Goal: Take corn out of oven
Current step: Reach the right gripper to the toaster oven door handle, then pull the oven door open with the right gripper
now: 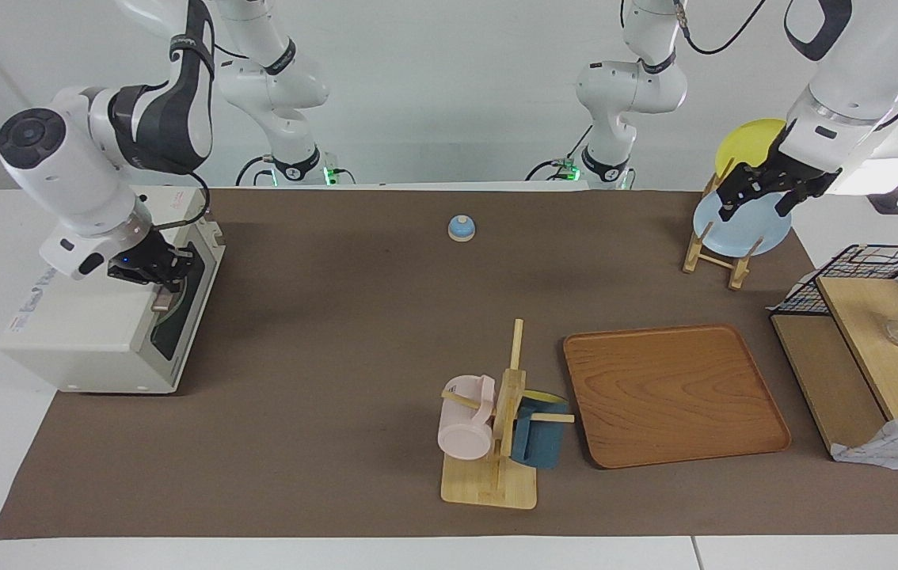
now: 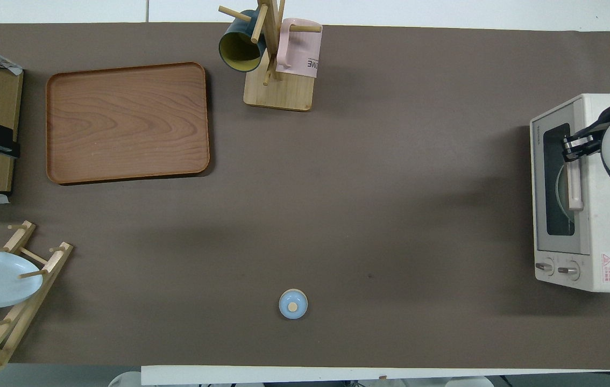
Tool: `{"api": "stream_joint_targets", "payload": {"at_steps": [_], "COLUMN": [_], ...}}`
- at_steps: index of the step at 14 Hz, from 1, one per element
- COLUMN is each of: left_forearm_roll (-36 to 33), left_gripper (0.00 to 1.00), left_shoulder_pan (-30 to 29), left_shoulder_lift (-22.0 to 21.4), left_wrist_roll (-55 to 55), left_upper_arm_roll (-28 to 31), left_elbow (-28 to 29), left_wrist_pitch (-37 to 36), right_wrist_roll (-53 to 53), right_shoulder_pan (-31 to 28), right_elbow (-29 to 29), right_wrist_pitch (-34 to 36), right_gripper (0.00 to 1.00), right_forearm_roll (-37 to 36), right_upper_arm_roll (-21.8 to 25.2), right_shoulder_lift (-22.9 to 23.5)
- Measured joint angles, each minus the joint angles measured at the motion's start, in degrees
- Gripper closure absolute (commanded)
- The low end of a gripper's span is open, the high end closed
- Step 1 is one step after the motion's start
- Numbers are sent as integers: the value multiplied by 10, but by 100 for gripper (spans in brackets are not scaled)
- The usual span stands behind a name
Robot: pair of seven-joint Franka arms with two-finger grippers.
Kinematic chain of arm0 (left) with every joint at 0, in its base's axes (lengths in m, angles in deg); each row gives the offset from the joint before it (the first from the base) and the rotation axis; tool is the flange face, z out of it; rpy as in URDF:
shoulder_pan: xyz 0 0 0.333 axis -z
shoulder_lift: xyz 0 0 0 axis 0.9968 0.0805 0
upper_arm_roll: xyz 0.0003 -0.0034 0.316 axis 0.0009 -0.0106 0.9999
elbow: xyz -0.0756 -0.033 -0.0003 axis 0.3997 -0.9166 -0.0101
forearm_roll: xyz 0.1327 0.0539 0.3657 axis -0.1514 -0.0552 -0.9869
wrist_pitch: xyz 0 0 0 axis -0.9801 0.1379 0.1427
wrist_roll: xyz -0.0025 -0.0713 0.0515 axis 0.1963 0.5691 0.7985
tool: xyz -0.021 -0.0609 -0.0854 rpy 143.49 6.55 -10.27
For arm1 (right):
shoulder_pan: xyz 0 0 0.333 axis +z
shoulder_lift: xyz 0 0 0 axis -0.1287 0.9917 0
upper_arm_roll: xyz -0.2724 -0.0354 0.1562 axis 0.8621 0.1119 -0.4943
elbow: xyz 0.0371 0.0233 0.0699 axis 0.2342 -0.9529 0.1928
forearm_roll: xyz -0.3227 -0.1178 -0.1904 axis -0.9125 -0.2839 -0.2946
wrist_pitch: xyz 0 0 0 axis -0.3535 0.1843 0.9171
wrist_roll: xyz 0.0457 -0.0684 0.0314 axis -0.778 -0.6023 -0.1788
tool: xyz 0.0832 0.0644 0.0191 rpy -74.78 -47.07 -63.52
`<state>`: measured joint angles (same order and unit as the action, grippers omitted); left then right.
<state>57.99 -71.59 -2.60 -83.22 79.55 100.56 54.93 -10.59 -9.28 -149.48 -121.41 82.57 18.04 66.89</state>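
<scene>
Oven off-white, dark door closed; right fingers grasping tan handle; left fingers released, waiting.

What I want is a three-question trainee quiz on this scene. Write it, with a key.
1. True or false: the oven has its door folded all the way down.
2. Where is the right hand? A) at the oven's bar handle; B) on the wooden tray; C) at the mug stand.
3. Fill in: the left hand hangs near the wooden rack that holds a pale blue ____.

Key: 1 false, the door stands closed; 2 A; 3 plate.
</scene>
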Motion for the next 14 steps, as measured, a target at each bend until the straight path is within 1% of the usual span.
{"api": "stream_joint_targets", "payload": {"at_steps": [10,14], "left_forearm_roll": [0,0], "left_gripper": [0,0], "left_shoulder_pan": [0,0], "left_shoulder_lift": [0,0], "left_wrist_roll": [0,0], "left_upper_arm_roll": [0,0], "left_elbow": [0,0], "left_wrist_pitch": [0,0], "right_wrist_roll": [2,-4], "right_shoulder_pan": [5,24], "right_elbow": [-41,-67], "right_wrist_pitch": [-40,-68], "right_gripper": [100,100], "right_forearm_roll": [-10,-10], "right_upper_arm_roll": [-2,-3], "right_shoulder_lift": [-19,-31]}}
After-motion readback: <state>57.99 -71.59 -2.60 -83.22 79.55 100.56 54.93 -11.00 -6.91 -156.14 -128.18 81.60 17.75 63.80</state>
